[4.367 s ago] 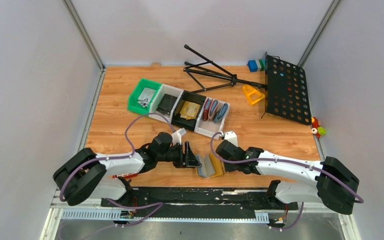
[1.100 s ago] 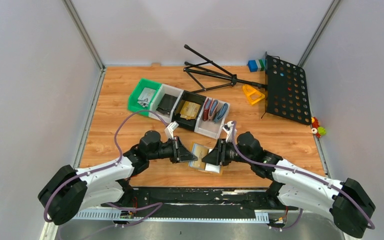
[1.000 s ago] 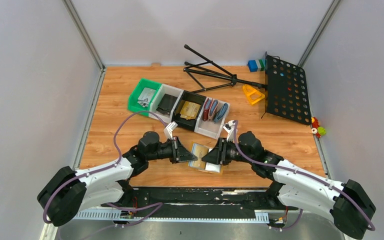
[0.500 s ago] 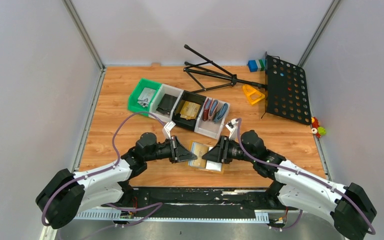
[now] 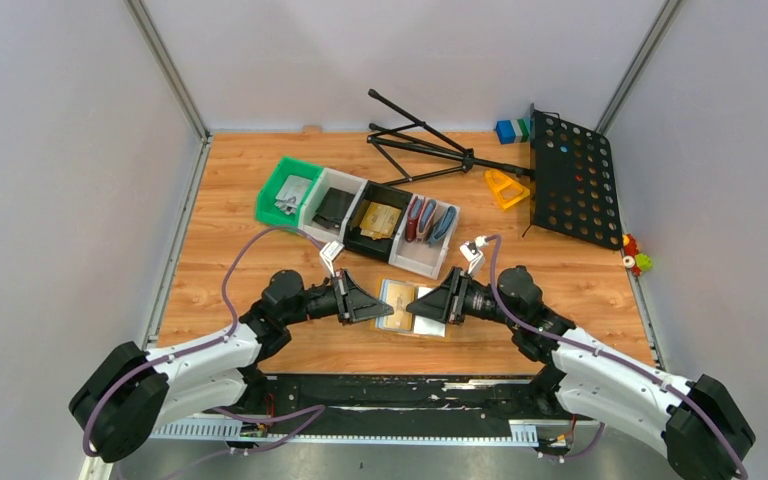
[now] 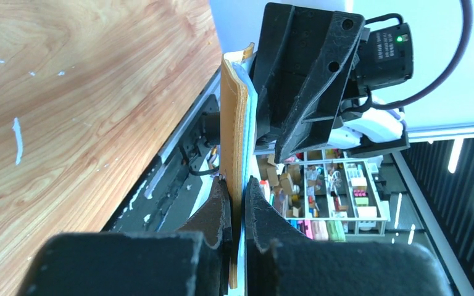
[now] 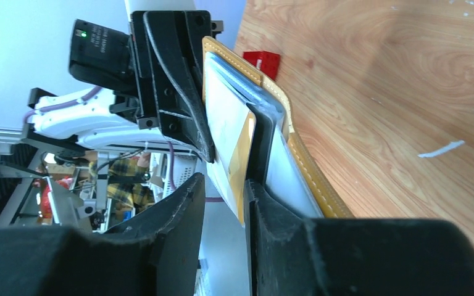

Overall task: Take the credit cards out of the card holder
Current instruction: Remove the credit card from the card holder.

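The mustard card holder (image 5: 397, 297) hangs open above the table between both arms. My left gripper (image 5: 382, 308) is shut on one flap, its fingers pinching the mustard cover and pale blue lining (image 6: 245, 123); in its wrist view the left gripper (image 6: 234, 185) faces the right one. My right gripper (image 5: 422, 308) meets the holder from the other side. In the right wrist view, a gold and white credit card (image 7: 234, 148) sticks out of the holder (image 7: 308, 176). Its edge lies between the parted jaws of the right gripper (image 7: 224, 180), against one finger and apart from the other.
A row of bins (image 5: 312, 228) stands behind the holder: green, white with a black wallet (image 5: 333, 207), black with gold cards (image 5: 378, 219), white with red and blue wallets (image 5: 428, 222). A folded black stand (image 5: 430, 150), perforated black plate (image 5: 572, 180) and yellow piece (image 5: 505, 188) lie farther back.
The holder, which lay open on the table near the front edge earlier, is now held up between both grippers. Over the last second both arms carried it slightly farther from the near edge.
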{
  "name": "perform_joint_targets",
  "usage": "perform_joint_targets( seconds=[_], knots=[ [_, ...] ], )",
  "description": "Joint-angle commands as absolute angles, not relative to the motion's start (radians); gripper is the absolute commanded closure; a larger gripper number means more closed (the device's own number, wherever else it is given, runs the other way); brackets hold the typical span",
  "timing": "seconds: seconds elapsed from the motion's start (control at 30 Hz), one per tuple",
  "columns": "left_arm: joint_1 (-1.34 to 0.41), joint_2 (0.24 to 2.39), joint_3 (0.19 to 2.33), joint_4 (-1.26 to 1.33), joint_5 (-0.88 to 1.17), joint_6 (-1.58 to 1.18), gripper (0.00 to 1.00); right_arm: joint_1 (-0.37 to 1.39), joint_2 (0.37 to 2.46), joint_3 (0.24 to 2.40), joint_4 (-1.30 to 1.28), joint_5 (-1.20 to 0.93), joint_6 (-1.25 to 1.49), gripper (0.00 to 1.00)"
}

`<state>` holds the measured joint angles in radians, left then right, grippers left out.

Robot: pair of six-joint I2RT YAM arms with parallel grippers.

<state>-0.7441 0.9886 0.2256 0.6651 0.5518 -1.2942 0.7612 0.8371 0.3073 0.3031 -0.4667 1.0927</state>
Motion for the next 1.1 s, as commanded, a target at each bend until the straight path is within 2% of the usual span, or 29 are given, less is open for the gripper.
perform_joint_targets(
  seconds=[0.0,0.03,0.1,0.13,0.23,0.43,0.53,0.6,0.73,0.83,1.07],
  knots=[
    [-0.753,0.974,0.238,0.866,0.604,-1.369,1.0,0.765,0.835,0.296,0.493,-0.514,1.163,0.7],
    [-0.752,0.979,0.236,0.881,0.608,-1.381,1.0,0.763,0.84,0.3,0.493,-0.515,1.161,0.69],
    [-0.753,0.983,0.235,0.925,0.616,-1.398,1.0,0.763,0.854,0.322,0.433,-0.513,1.131,0.53],
    [-0.753,0.985,0.235,0.941,0.619,-1.406,1.0,0.763,0.862,0.331,0.408,-0.513,1.124,0.53],
    [-0.753,0.986,0.235,0.948,0.623,-1.408,1.0,0.763,0.875,0.297,0.521,-0.53,1.177,0.62],
    [-0.753,1.014,0.229,1.028,0.638,-1.443,1.0,0.762,0.893,0.262,0.721,-0.554,1.243,0.63],
    [-0.753,1.027,0.225,1.054,0.638,-1.451,1.0,0.761,0.885,0.251,0.771,-0.554,1.273,0.69],
    [-0.751,1.021,0.213,1.049,0.627,-1.445,0.99,0.761,0.87,0.248,0.773,-0.552,1.276,0.75],
    [-0.736,0.995,0.197,1.02,0.608,-1.433,0.88,0.753,0.824,0.239,0.724,-0.537,1.273,0.89],
    [-0.729,0.978,0.2,0.974,0.605,-1.415,0.85,0.744,0.789,0.231,0.689,-0.525,1.274,0.97],
    [-0.711,0.964,0.183,0.972,0.593,-1.419,0.83,0.73,0.749,0.224,0.647,-0.526,1.262,1.0]
  ],
)
